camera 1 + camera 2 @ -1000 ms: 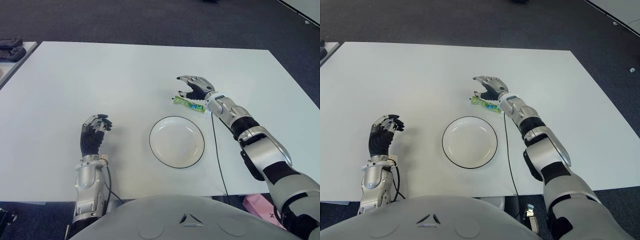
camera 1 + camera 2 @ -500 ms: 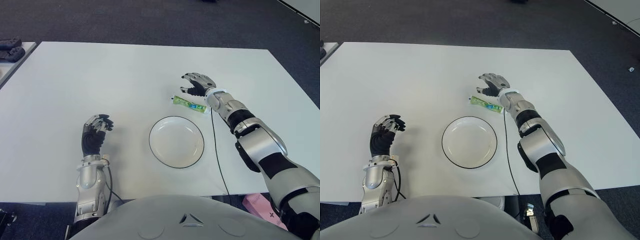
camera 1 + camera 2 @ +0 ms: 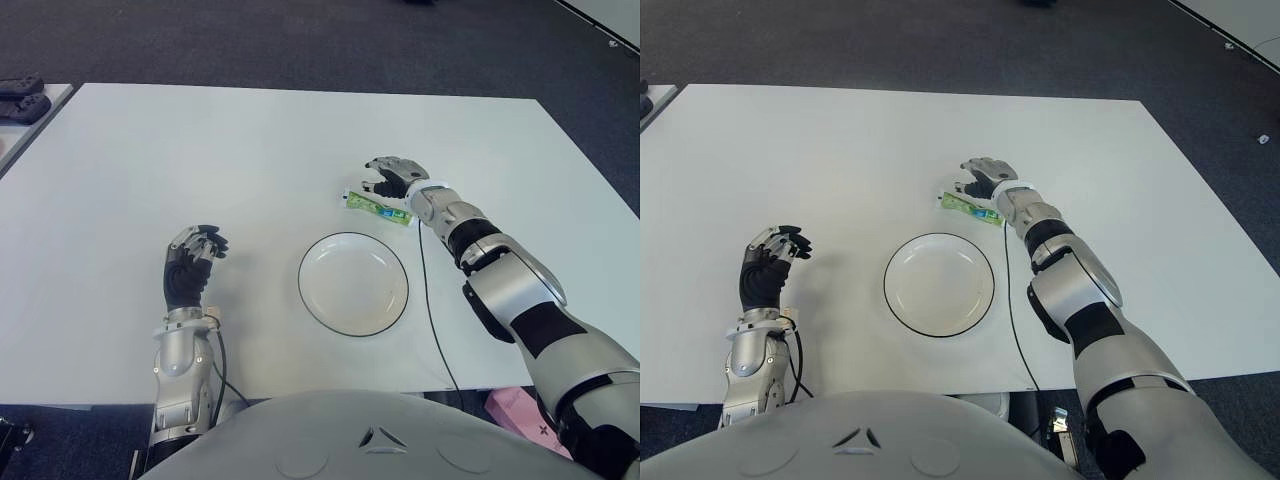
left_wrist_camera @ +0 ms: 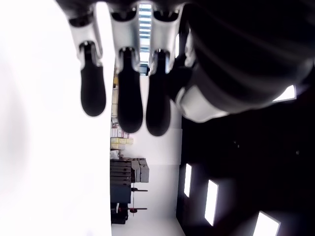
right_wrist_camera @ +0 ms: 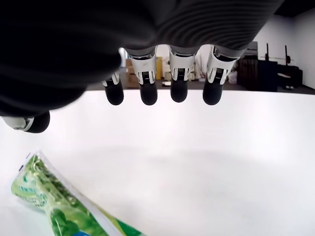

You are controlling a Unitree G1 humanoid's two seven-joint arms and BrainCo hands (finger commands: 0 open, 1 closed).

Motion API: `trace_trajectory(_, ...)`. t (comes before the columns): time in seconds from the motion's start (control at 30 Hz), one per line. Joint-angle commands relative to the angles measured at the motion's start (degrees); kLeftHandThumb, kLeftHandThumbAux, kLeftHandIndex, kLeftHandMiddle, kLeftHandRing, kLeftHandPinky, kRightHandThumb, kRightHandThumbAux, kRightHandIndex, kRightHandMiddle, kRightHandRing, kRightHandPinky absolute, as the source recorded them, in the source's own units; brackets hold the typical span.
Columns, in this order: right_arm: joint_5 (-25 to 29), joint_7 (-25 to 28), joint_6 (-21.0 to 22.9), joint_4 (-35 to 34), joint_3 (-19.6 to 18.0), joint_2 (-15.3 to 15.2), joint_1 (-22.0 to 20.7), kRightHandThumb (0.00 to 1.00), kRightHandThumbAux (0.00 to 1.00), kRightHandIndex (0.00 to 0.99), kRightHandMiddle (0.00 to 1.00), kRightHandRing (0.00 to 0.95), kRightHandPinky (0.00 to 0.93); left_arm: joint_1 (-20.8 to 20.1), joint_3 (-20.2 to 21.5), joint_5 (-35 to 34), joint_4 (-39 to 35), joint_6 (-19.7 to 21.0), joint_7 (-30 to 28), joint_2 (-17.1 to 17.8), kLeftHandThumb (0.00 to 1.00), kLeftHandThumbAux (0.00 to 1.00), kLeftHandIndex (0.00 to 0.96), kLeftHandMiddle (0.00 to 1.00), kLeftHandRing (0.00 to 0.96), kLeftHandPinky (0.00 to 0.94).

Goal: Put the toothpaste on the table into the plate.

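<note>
Left robot hand (image 3: 190,262) near front edge of white desk (image 3: 150,160), left of plate, fingers curled, holding nothing. White plate (image 3: 353,283) with dark rim at desk centre-front, nothing in it. Beyond plate, green toothpaste (image 3: 377,208) lies flat on desk, just past plate's far rim, not inside. Right robot hand (image 3: 393,176) poised over toothpaste's far side, fingers (image 5: 148,93) spread and drooping, not gripping tube. Thin black cable (image 3: 430,310) runs along right arm across desk.
</note>
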Motion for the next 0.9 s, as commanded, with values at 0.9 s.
trace_trajectory(0.9,-1.4,9.0,5.1,1.8,5.0,2.1,2.2,0.504,0.123,0.000,0.000,0.000,0.000,0.8,-0.3,-1.8,-0.9,0.5,-0.1,-0.4,0.705,0.719,0.437,0.563,0.560,0.538)
